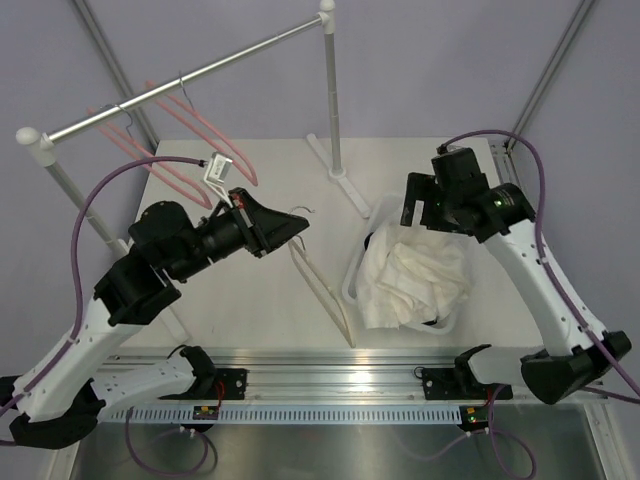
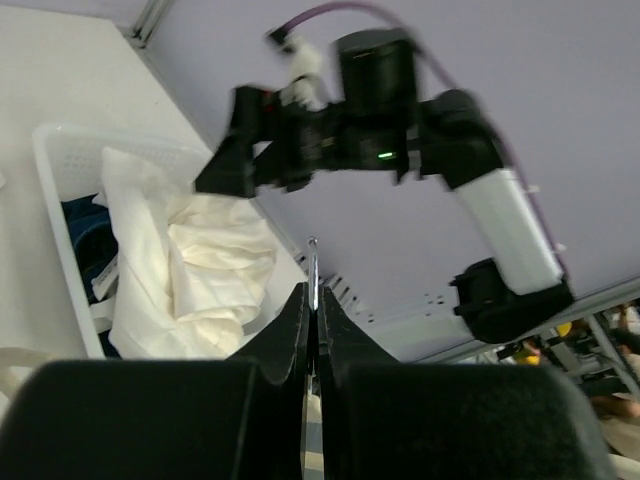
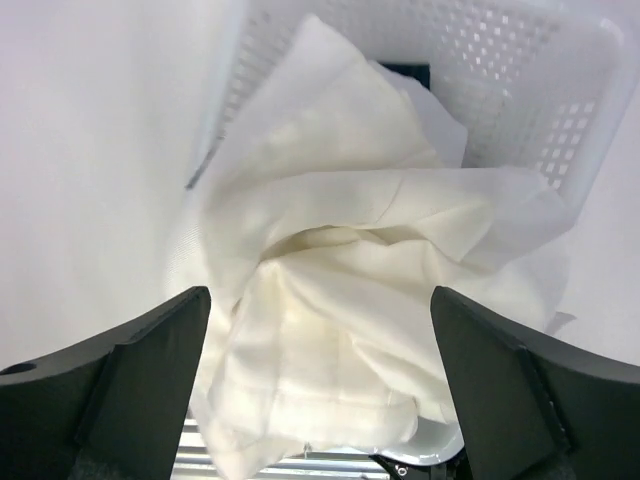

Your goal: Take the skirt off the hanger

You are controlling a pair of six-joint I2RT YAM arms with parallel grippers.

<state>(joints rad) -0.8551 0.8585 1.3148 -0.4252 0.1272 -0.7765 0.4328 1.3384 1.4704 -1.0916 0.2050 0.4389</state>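
Note:
The white skirt (image 1: 418,280) lies crumpled in the white basket (image 1: 378,213), free of the hanger. The pale hanger (image 1: 322,288) hangs over the table left of the basket. Its thin metal hook (image 2: 314,262) is pinched in my left gripper (image 1: 298,226), which is shut. In the left wrist view the left gripper (image 2: 314,296) has the hook poking up between its tips, with the skirt (image 2: 190,262) to the left. My right gripper (image 1: 418,212) hovers over the basket's far end. In the right wrist view the right gripper (image 3: 318,296) stands wide open just above the skirt (image 3: 340,300), holding nothing.
A metal clothes rail (image 1: 190,75) on a stand (image 1: 328,95) crosses the back left, carrying pink hangers (image 1: 200,130). A white wrist camera is fixed to the left arm. The perforated basket wall (image 3: 520,80) rings the skirt. Dark fabric (image 2: 85,250) lies under the skirt.

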